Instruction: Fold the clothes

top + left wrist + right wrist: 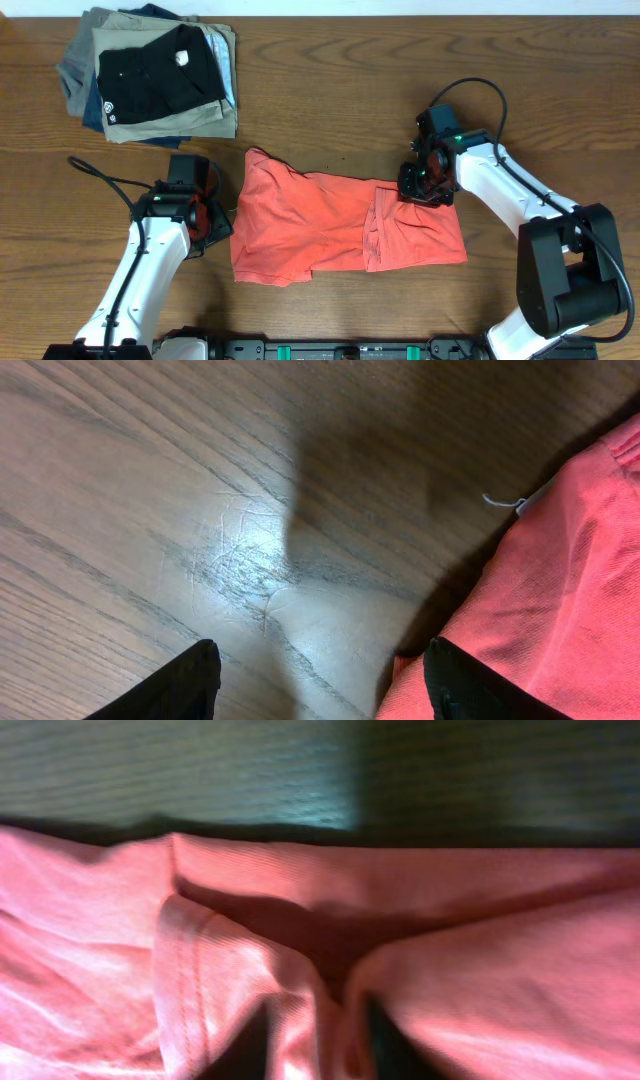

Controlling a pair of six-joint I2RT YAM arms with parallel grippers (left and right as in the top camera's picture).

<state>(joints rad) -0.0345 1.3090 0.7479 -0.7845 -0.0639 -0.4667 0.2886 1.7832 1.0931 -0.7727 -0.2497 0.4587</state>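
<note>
The coral T-shirt (330, 225) is lying central, partly folded. At its 9 o'clock the left gripper (205, 215) is hovering open; it should be taking the edge squarely. At 2 o'clock the right gripper (425, 187) is straddling a cloth ridge, shown only by its wrist view; clamped or not, I cannot tell.

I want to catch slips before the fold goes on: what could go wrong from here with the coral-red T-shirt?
The right tool has a ridge of the coral-red soft cotton T-shirt bunched between its fingers; pulling away could drag the fold open. The left tool stands open mostly over bare wooden table, so closing may miss the hem.
</note>
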